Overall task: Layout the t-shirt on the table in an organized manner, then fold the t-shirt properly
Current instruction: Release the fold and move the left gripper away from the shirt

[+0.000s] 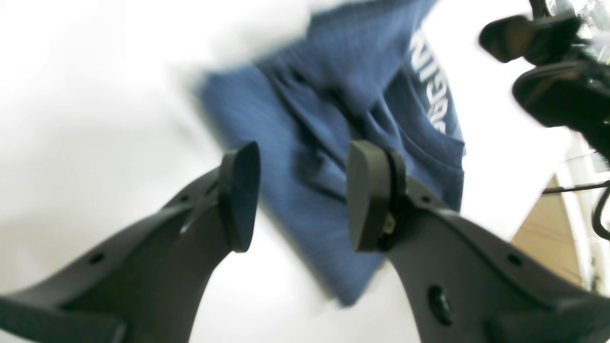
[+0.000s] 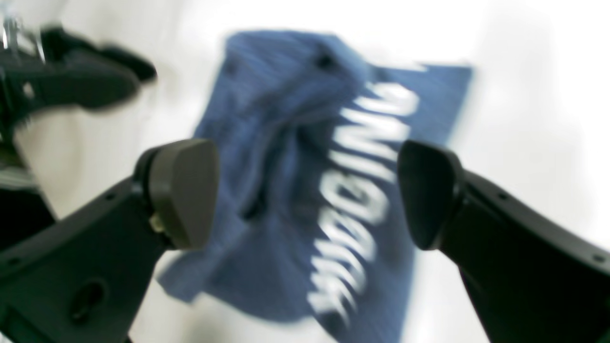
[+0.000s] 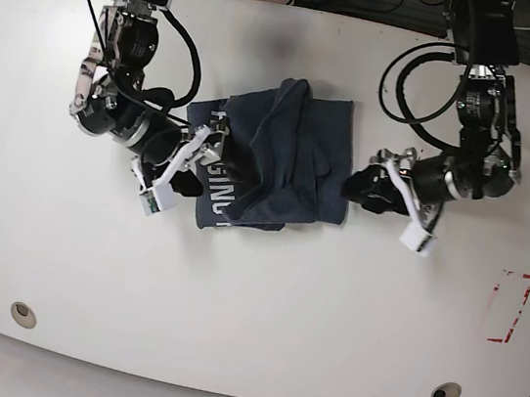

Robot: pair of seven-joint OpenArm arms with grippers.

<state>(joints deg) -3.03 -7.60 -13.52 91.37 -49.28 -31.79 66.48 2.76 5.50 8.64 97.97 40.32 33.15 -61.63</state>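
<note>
The t-shirt (image 3: 275,160) lies bunched and partly folded near the middle of the white table (image 3: 261,297), toward its far half, with creased ridges running across the fabric and white block lettering (image 3: 217,177) along its left edge in the base view.

The left gripper (image 3: 357,189) sits just beside the shirt's right edge in that view. In the left wrist view its pads (image 1: 367,195) stand apart with nothing between them, released, and the blue fabric (image 1: 333,124) lies on the tabletop beyond and below them.

The right gripper (image 3: 202,155) sits at the shirt's left edge, over the lettered side. Its jaws gape wide and hold nothing; the right wrist view shows the shirt's lettering (image 2: 357,190) lying between and beyond the two pads (image 2: 183,190), blurred.

A red-and-white marking (image 3: 509,307) lies well apart on the table's right.
</note>
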